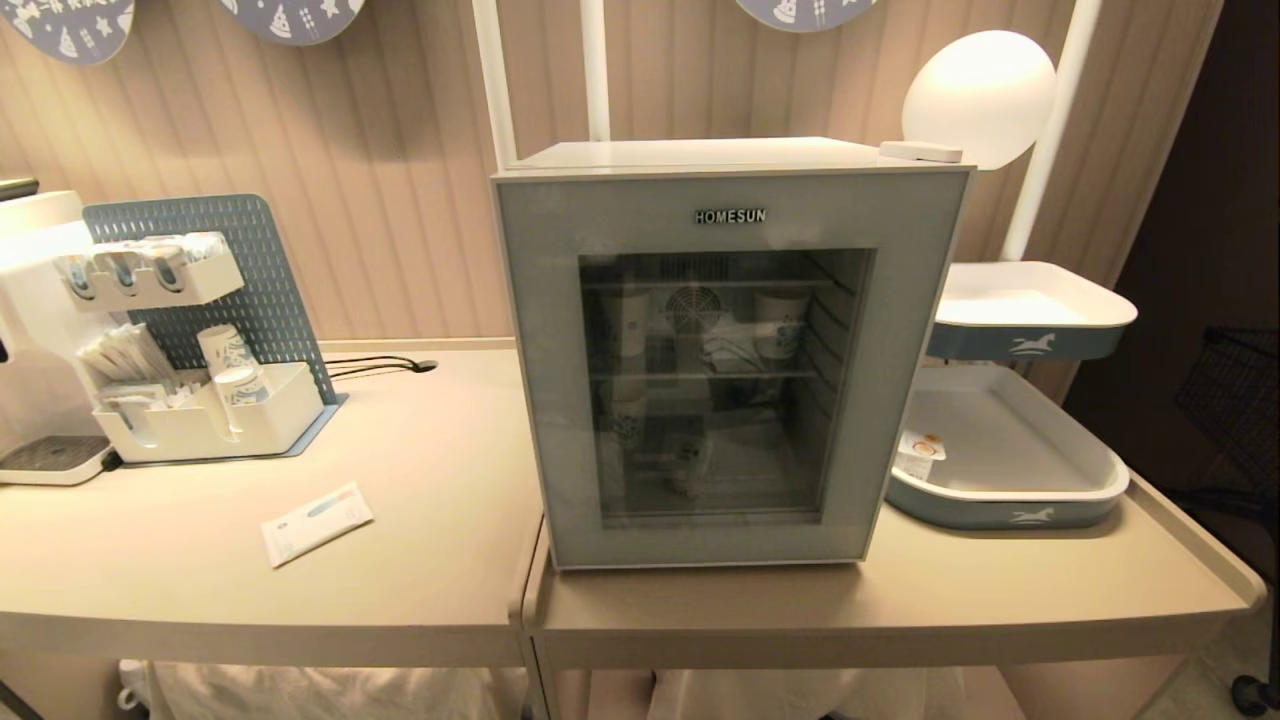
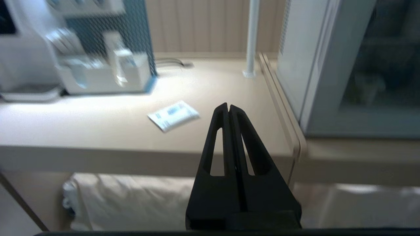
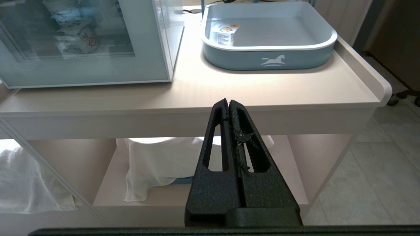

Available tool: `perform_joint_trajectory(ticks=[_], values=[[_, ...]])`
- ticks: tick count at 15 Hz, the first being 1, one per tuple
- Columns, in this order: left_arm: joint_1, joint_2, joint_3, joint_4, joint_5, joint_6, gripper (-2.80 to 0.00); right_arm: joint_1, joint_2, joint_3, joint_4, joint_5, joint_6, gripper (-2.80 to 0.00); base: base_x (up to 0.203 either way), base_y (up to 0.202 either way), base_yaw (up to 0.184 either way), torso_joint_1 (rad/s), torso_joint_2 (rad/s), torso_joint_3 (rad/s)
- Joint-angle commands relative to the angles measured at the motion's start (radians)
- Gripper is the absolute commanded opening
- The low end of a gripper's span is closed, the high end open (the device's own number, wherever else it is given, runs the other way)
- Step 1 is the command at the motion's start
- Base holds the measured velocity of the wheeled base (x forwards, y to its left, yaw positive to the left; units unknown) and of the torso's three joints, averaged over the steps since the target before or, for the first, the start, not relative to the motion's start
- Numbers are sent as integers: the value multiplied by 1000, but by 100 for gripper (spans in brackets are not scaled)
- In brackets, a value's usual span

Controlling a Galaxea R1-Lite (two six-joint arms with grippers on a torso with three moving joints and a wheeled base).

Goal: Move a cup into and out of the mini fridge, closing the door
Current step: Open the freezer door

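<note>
Beige counter (image 1: 300, 590) fills the bottom of the head view, two tabletops butted together with a seam running up the middle. Neither arm shows up in that view. The wrist views do show them: the left gripper (image 2: 228, 106) hangs in front of the counter's near edge with its black fingers pressed flat together, nothing between them. Same deal for the right gripper (image 3: 228, 101), fingers squeezed tight with nothing in them, low in front of the right-hand tabletop.

Lower left of the head view, a small white packet (image 1: 316, 522) lies flat on the counter. Dead center sits the mini fridge (image 1: 700, 153), and the door (image 1: 730, 210) is closed, "HOMESUN" across the top of its grey-blue frame. Through the glass you can make out wire shelves, a round fan at the back and a few patterned paper cups, all pretty dim.

The cup (image 1: 918, 455) is at right of the fridge, tucked in the near left corner of a blue-sided tray (image 1: 1010, 515) with a white horse logo. A second tray (image 1: 1030, 342) sits above and behind it.

Farther back at left there's a white organizer (image 1: 205, 420) with paper cups against a blue pegboard, plus a white machine at the frame's edge. A round white lamp (image 1: 978, 95) sits upper right, with a ribbed beige wall behind everything.
</note>
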Motion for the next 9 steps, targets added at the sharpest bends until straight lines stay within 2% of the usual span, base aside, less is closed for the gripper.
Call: perform_joint_trajectory(ticks=[1, 4, 7, 9], values=[[1, 41, -212, 92, 31, 0, -280, -1, 2, 0, 1, 0, -1, -280, 0, 0, 0, 0, 0, 0], [2, 255, -577, 265, 106, -18, -280, -1, 2, 0, 1, 0, 0, -280, 0, 0, 0, 0, 0, 0], [1, 550, -772, 332, 197, -53, -280, -1, 2, 0, 1, -1, 0, -280, 0, 0, 0, 0, 0, 0], [-5, 701, -861, 352, 191, -68, -280, -1, 2, 0, 1, -3, 2, -280, 0, 0, 0, 0, 0, 0]])
